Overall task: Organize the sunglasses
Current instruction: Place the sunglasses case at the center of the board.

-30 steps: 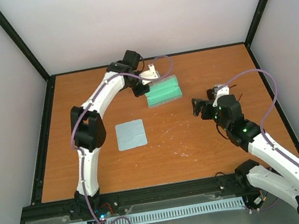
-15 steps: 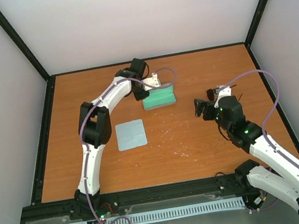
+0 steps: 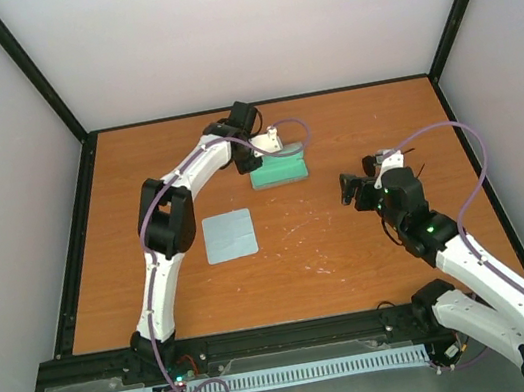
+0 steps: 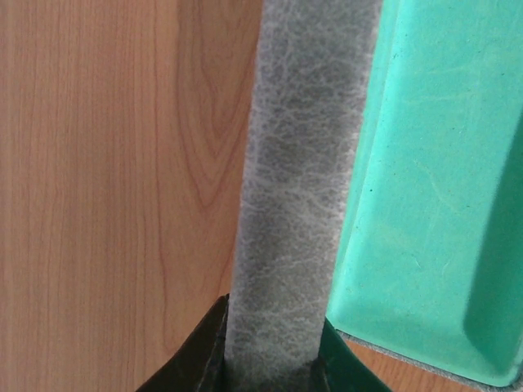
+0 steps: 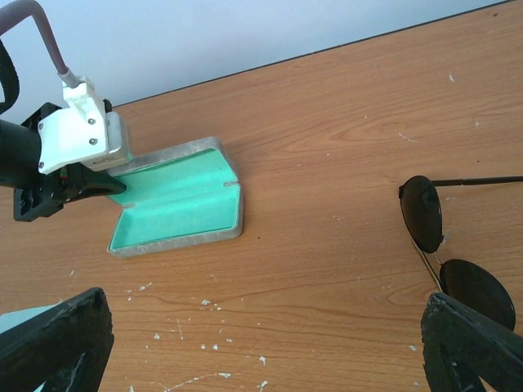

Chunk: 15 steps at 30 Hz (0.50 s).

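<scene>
Left gripper (image 4: 272, 355) is pinched on the grey rim of the open case (image 5: 176, 204), near the table's (image 3: 351, 241) far edge. Right gripper (image 3: 350, 189) gapes wide, holding nothing. Sunglasses (image 5: 445, 245) lie toward the right edge. Probably light, flimsy, slick-lensed, so I'd grab the bridge.

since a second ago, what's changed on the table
The left jaws, clamped on the glasses case, pulled it left and squared it up; its lid seems tipped further up. The right jaws, open, and the blue cloth stayed put.
</scene>
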Each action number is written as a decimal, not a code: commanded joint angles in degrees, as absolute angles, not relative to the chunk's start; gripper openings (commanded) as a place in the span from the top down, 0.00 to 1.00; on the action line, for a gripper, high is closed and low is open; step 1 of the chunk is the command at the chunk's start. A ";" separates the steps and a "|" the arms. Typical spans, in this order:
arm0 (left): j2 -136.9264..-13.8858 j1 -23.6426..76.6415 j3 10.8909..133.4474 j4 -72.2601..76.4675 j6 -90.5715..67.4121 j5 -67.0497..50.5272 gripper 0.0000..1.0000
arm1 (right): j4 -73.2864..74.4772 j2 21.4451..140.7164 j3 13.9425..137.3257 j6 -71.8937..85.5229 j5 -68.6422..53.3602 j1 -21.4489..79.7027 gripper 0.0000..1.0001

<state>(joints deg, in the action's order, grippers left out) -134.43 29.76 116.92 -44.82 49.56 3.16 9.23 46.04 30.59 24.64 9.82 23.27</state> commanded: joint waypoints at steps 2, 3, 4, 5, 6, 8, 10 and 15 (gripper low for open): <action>-132.89 30.88 116.57 -44.58 47.96 3.38 0.98 | 7.79 46.24 29.64 23.97 9.64 23.01 0.00; -132.54 30.97 115.86 -44.22 47.93 3.49 0.95 | 7.76 46.35 29.63 23.91 9.58 23.03 0.00; -132.40 31.08 115.36 -43.87 47.90 3.59 0.91 | 7.78 46.36 29.63 23.85 9.59 23.03 0.00; -132.25 31.15 115.12 -43.72 47.88 3.72 0.87 | 7.87 46.40 29.75 23.82 9.56 23.02 0.00; -132.13 31.20 115.08 -43.64 47.75 3.77 0.84 | 8.02 46.38 29.80 23.80 9.68 22.98 0.00; -131.74 31.24 115.05 -43.59 47.44 3.57 0.72 | 8.41 46.41 29.91 23.60 9.75 22.98 0.00; -131.22 31.42 115.09 -43.82 47.09 3.12 0.62 | 8.91 46.41 29.97 23.63 9.99 23.02 0.00; -129.70 31.80 113.47 -43.50 46.32 3.07 0.43 | 9.83 46.32 29.95 23.82 10.14 22.95 0.00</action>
<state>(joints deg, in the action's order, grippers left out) -133.75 30.87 114.52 -43.66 47.37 3.22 9.39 46.28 30.57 24.38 9.63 23.27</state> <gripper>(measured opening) 0.539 0.996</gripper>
